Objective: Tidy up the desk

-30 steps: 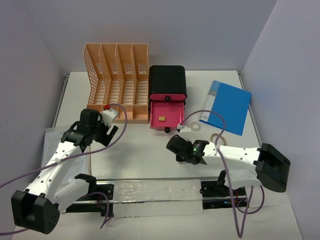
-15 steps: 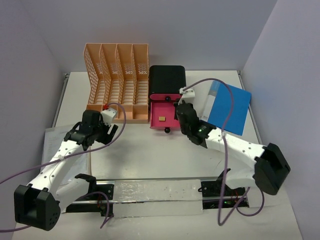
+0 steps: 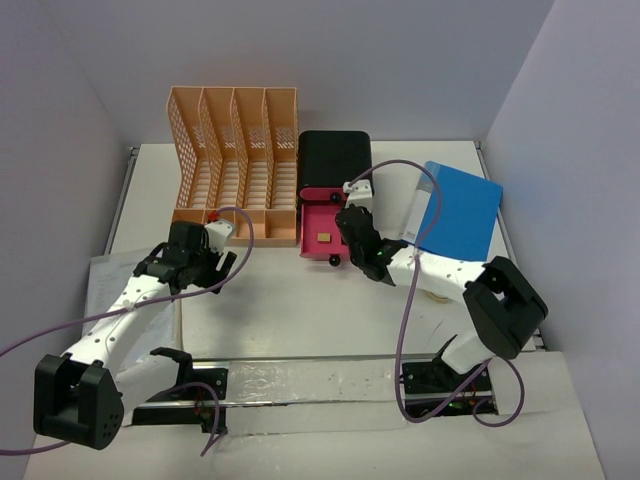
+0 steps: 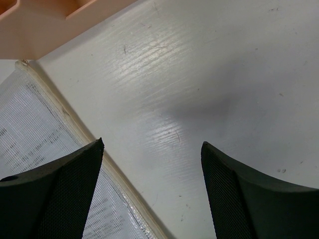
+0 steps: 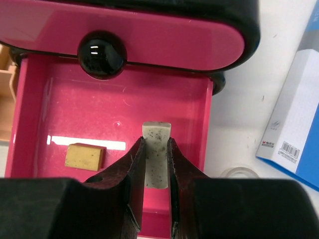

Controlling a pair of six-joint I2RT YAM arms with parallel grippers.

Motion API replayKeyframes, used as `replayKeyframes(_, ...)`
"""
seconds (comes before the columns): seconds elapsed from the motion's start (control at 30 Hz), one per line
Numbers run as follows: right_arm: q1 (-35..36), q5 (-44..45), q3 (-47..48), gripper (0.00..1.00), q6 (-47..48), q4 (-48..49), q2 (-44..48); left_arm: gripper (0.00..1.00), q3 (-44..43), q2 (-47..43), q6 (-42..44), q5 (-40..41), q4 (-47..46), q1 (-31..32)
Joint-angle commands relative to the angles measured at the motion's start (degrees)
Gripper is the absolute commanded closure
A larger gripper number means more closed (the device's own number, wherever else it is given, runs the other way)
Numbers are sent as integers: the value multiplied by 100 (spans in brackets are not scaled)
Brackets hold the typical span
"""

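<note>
One white tabletop (image 3: 300, 300) fills most of the overhead view, running beneath both arms and everything else. At its far left stands one peach lattice rack (image 3: 235, 165) with four slots. Touching or just beside the rack's right end is one black box (image 3: 335, 160) with two pink drawers showing. The upper drawer (image 5: 124, 35) is closed and carries one round black knob (image 5: 101, 55). The lower drawer (image 5: 99, 124) is pulled out.

One tan block (image 5: 84, 157) lies on the floor of the open drawer, near its left side. The right gripper (image 5: 156, 144) is clamped on one pale speckled block (image 5: 156, 132), which it holds upright over the drawer's right half (whether the block touches the drawer floor cannot be told). To the right lies one blue folder (image 3: 460, 210). One clear ring (image 5: 239, 173) lies on the tabletop between the folder and the drawer, partly cut off by the gripper body.

The left gripper (image 4: 152, 144) has its jaws wide apart, with nothing between them but bare tabletop. One mesh document pouch (image 4: 30, 129) lies under its left finger (image 4: 50, 199), and the pouch's seamed edge crosses the gap diagonally. A corner of the rack sits close at the upper left in the left wrist view. One clear plastic strip (image 3: 300, 385) lies along the near edge, between the arm bases.
</note>
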State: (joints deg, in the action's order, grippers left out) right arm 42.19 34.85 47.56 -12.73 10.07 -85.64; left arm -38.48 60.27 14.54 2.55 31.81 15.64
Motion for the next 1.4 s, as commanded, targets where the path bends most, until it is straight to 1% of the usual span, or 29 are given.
replayKeyframes(0.0,-27,28,401,63,-238,-101,-177,15,-63,-33,-74,-114,-237,-54)
replayKeyframes(0.03,-27,-24,431,61,-242,-115,-190,15,-61,-33,-72,-118,-235,-63)
replayKeyframes(0.07,-27,-100,469,53,-260,-168,-190,15,-53,-35,-65,-133,-226,-72)
replayKeyframes(0.13,-18,-157,492,47,-305,-248,-178,15,-64,-52,-75,-140,-208,-80)
replayKeyframes(0.17,-18,-179,500,45,-342,-293,-156,15,-72,-67,-83,-140,-185,-87)
replayKeyframes(0.27,-27,-232,491,44,-388,-387,-19,15,-81,-86,-74,-174,-183,-105)
replayKeyframes(0.37,-32,-224,474,45,-501,-623,304,15,-59,-82,-57,-202,-179,-110)
replayKeyframes(0.47,-16,-353,288,46,-849,-819,839,15,-72,-107,-65,-202,-158,-122)
replayKeyframes(0.53,3,-602,57,47,-1286,-859,1223,15,-85,-121,-65,-202,-145,-129)
replayKeyframes(0.63,56,-840,-674,47,-2163,-776,1950,15,-79,-101,-55,-222,-153,-149)
replayKeyframes(0.7,96,-1066,-1044,47,-2609,-585,2112,15,-72,-86,-48,-290,-175,-158)
replayKeyframes(0.73,179,-1227,-1379,47,-2808,-320,2181,15,-72,-86,-48,-297,-175,-158)
replayKeyframes(0.8,309,-1300,-1815,45,-2952,127,2161,15,-72,-86,-39,-316,-168,-166)
replayKeyframes(0.87,476,-1303,-1960,9,-3016,378,2021,15,-81,-91,-34,-363,-153,-172)
replayKeyframes(0.9,509,-1310,-2004,0,-3020,508,1921,15,-81,-94,-30,-382,-145,-175)
replayKeyframes(0.97,621,-1284,-2031,0,-2960,744,1756,15,-72,-116,-25,-391,-144,-175)
replayKeyframes(1.07,843,-1016,-1912,1,-2849,804,1445,15,-72,-156,-30,-386,-140,-193)
replayKeyframes(1.17,922,-774,-1610,6,-2873,650,859,15,-63,-168,-21,-395,-140,-208)
replayKeyframes(1.23,918,-627,-1361,11,-2906,450,550,15,-63,-169,-13,-400,-140,-219)
replayKeyframes(1.3,913,-486,-1133,20,-2922,208,300,15,-60,-165,-9,-409,-140,-219)
replayKeyframes(1.37,913,-351,-886,23,-2938,2,53,15,-54,-163,-2,-406,-149,-219)
